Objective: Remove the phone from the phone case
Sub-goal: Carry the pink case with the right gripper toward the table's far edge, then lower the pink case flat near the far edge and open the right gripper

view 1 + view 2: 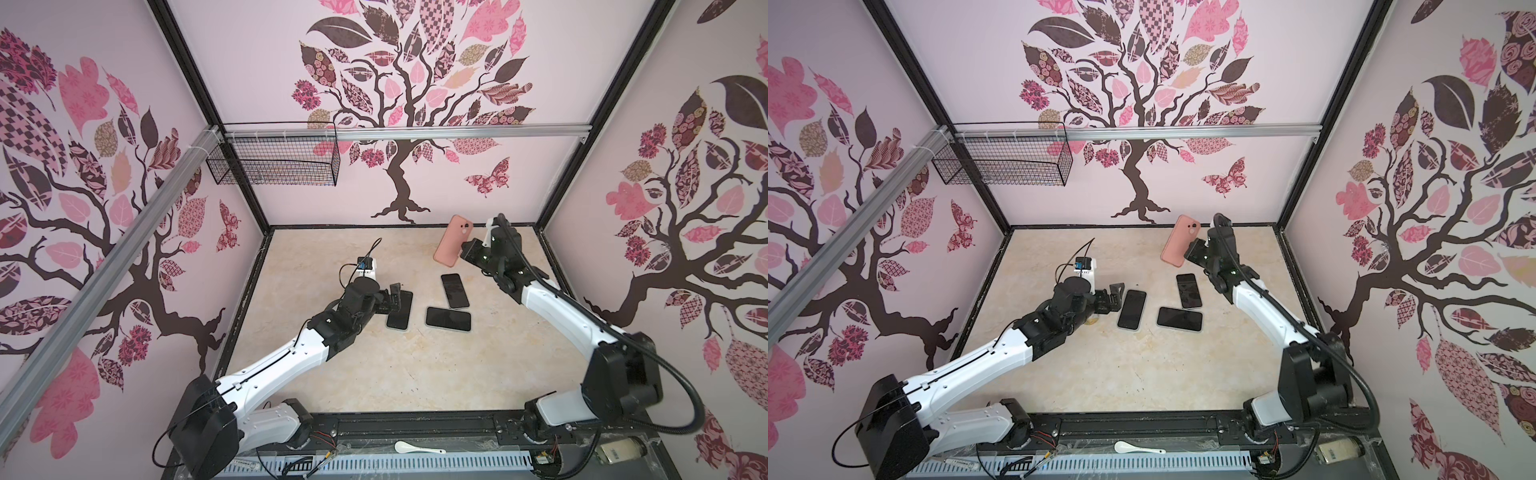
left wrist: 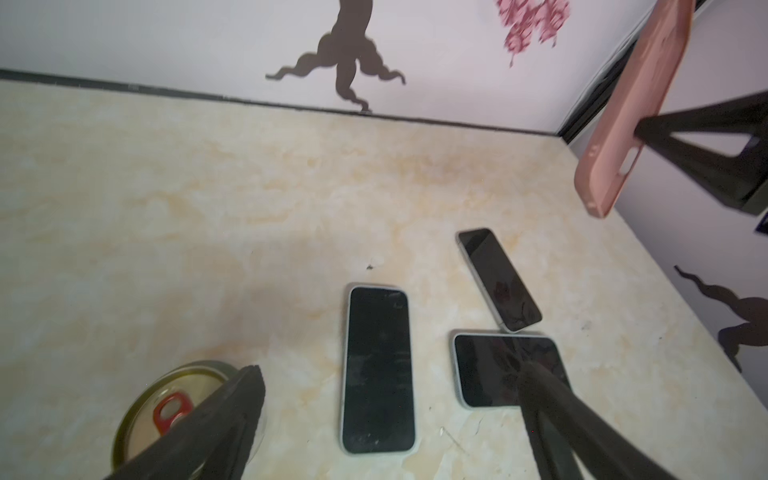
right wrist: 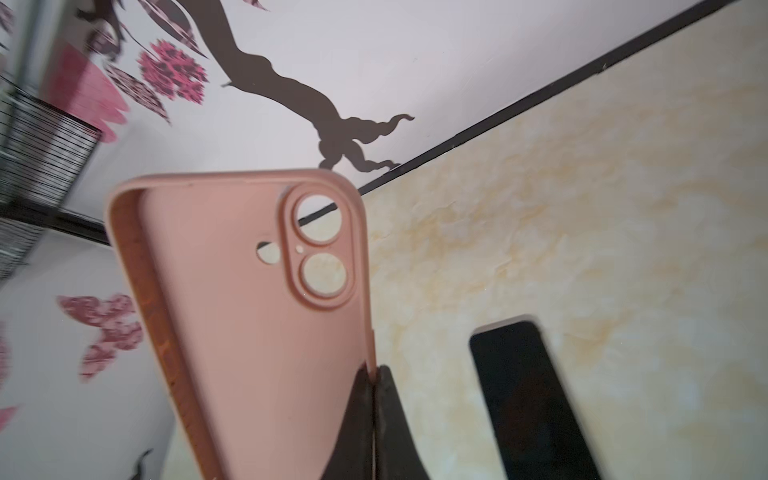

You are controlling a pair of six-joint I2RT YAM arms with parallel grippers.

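We judge removal complete: the right claw (image 3: 376,382) pinches the empty pink case (image 3: 232,311) aloft, and the left claw (image 2: 388,368) hangs spread over a bare phone (image 1: 1132,309) on the desk (image 1: 415,374), well apart from the case.

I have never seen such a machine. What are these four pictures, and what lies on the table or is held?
This is a robot with two arms, each ending in a gripper, a two-finger clamp. Two pictures look down on the whole scene; two come from cameras on the wrists. On the table lie three phones, screens up: a left phone, a middle phone and a far phone. A round tin stands near the left gripper, which is open and empty. The right gripper is shut on the edge of a pink phone case, lifted above the table. Its camera holes show through, so it is empty.
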